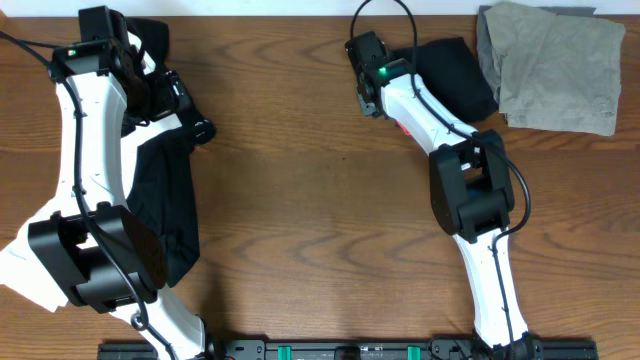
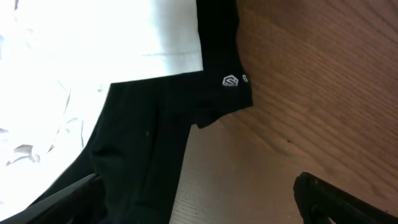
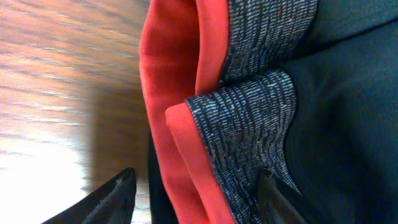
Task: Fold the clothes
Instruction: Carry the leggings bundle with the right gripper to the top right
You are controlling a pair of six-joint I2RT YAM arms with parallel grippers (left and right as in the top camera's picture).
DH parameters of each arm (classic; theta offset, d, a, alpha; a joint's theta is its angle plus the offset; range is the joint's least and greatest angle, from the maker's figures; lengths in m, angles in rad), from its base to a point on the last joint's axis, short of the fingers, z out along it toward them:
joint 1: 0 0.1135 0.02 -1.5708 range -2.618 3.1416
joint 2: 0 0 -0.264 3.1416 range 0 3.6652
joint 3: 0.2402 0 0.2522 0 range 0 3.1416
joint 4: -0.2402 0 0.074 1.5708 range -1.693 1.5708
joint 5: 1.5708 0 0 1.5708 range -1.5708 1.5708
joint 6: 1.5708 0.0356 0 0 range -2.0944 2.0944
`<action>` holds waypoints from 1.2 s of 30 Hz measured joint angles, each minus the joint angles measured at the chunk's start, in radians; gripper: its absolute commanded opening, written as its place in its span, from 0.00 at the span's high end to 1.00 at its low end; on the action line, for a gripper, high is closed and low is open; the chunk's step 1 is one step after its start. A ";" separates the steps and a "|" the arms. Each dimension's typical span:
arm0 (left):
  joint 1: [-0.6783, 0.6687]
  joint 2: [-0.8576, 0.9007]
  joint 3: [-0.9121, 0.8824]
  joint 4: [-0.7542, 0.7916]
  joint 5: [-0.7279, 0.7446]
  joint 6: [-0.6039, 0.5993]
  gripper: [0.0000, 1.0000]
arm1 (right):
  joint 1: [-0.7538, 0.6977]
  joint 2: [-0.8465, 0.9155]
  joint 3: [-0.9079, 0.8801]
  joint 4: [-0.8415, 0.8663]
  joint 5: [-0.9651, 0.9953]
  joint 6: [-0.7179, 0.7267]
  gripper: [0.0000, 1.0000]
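Black leggings (image 1: 455, 75) lie bunched at the back right, their grey and red-orange waistband (image 3: 236, 124) filling the right wrist view. My right gripper (image 3: 196, 202) is open astride the waistband's edge: one finger over the wood, the other on the grey band (image 1: 372, 95). A black garment (image 1: 165, 205) with a small white logo (image 2: 231, 81) lies at the left under my left arm, on a white piece (image 2: 93, 37). My left gripper (image 2: 199, 205) hangs wide open high above that garment's edge, holding nothing (image 1: 185, 108).
A khaki piece (image 1: 555, 65) lies folded flat at the back right corner, beside the leggings. A bit of the white piece (image 1: 15, 262) shows at the left edge. Bare wooden table (image 1: 320, 200) lies between the two arms.
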 measured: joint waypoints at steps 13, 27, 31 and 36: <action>0.000 0.000 0.000 -0.005 0.000 0.000 0.02 | -0.063 0.005 0.000 0.004 0.050 0.040 0.99; 0.000 0.000 0.000 -0.005 0.000 0.000 0.02 | -0.073 0.003 0.082 -0.179 0.001 0.021 0.99; 0.000 0.000 0.000 -0.005 0.000 0.000 0.02 | -0.080 -0.025 0.166 -0.259 -0.074 -0.061 0.99; 0.000 0.000 0.000 -0.004 0.000 0.000 0.02 | -0.090 -0.135 0.255 -0.292 -0.132 -0.245 0.99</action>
